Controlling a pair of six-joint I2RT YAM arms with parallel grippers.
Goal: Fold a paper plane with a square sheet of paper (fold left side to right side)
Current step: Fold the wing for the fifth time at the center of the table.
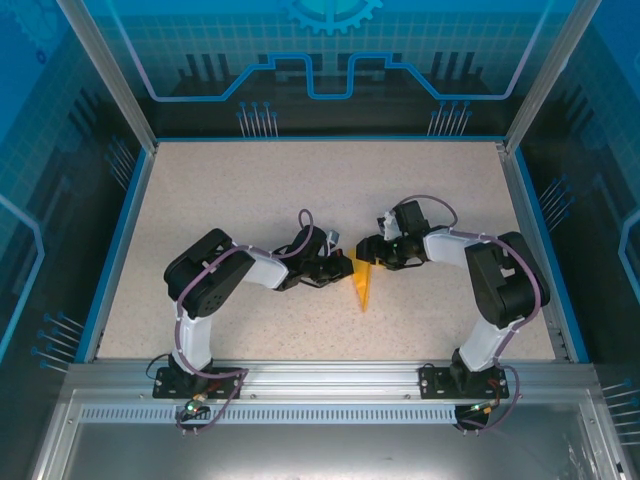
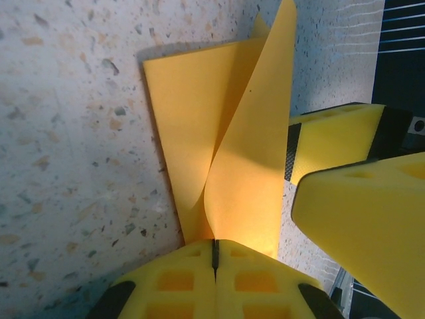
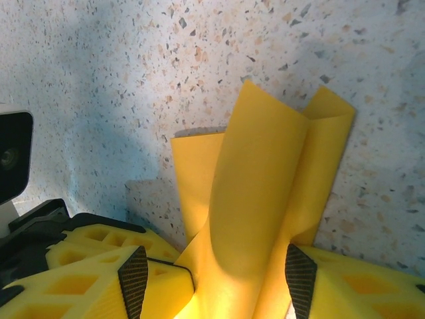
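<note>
Now we're right at the centre fold: the paper plane point(image 1: 363, 287) lies about the middle of the worktop point(image 1: 200, 200), a little toward the near edge, a narrow orange-yellow dart with its sharp tip pointing at the arm bases. Both arms meet over its wide end. The left gripper point(image 2: 214, 258) has its yellow fingers pressed flat together, with the paper's edge pinched in the seam, and from the left wrist one flap rises off the table and curls over the flat layer below. The right gripper point(image 3: 216, 282) stands with its jaws apart, dark pads facing each other and the raised flap running up between them without being squeezed. So the left side is up, by my reading, and the fold across to the right is only half made. What comes next looks delicate: the lifted flap has to travel over and land edge on edge with the right half, and then someone must press along the spine, because that soft curl has no crease in it yet.
</note>
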